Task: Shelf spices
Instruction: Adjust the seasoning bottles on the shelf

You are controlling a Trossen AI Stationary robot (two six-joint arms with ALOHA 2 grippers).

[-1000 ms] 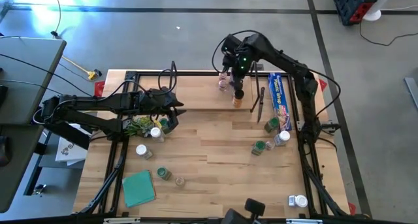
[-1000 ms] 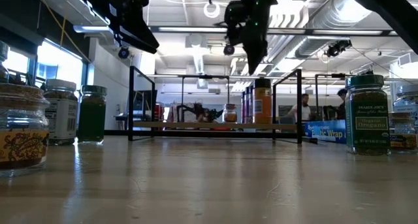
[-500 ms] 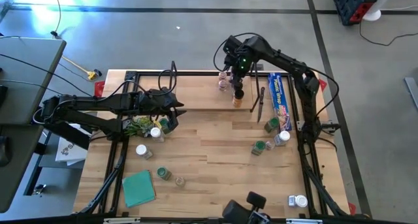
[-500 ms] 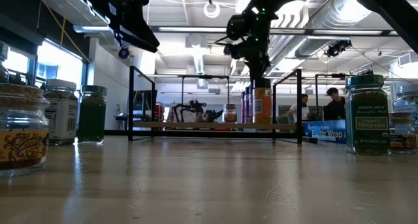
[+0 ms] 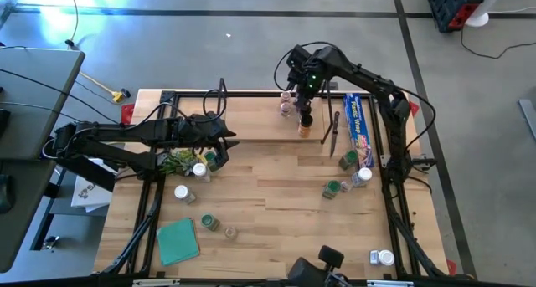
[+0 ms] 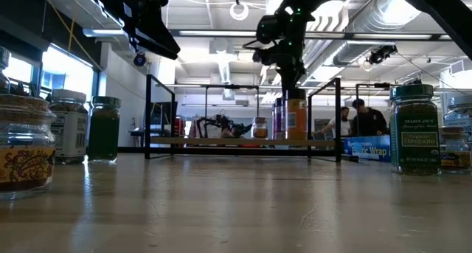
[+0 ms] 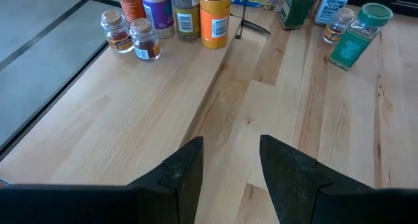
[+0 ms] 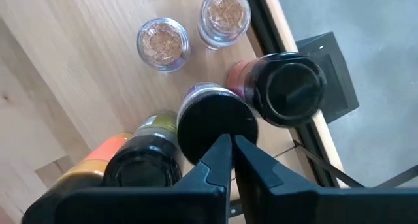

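The shelf (image 6: 243,141) is a low rack with a light board and black end frames at the table's far edge. On its board stand several spice jars: two small clear ones (image 8: 163,41), a purple-labelled jar with a black lid (image 8: 215,123), another black-lidded jar (image 8: 290,87) and an orange jar (image 6: 296,114). My right gripper (image 8: 228,145) is shut and points down right above this group (image 5: 305,113). My left gripper (image 7: 228,159) is open and empty, and hovers over the table's left half (image 5: 226,136). Loose jars stand at left (image 5: 201,170) and right (image 5: 347,160). My right gripper comes from above, pointing down, with its shut fingertips (image 8: 219,152) over the near edge of the purple-labelled jar's black lid (image 8: 212,129). Whether they touch the lid I cannot tell. The jar stands upright on the shelf board.
A long blue wrap box (image 5: 360,120) lies along the right edge beside the shelf. A flat teal square (image 5: 177,241) lies near left, with a green bundle (image 5: 177,161) under the left arm. Bare wood spans the table's middle (image 5: 268,178). People show in the room beyond (image 6: 361,120).
My right gripper has come down a little toward the jars on the shelf and shifted slightly toward the table's right; it now stands just above the lids. The left arm has kept still. A person in the background has walked.
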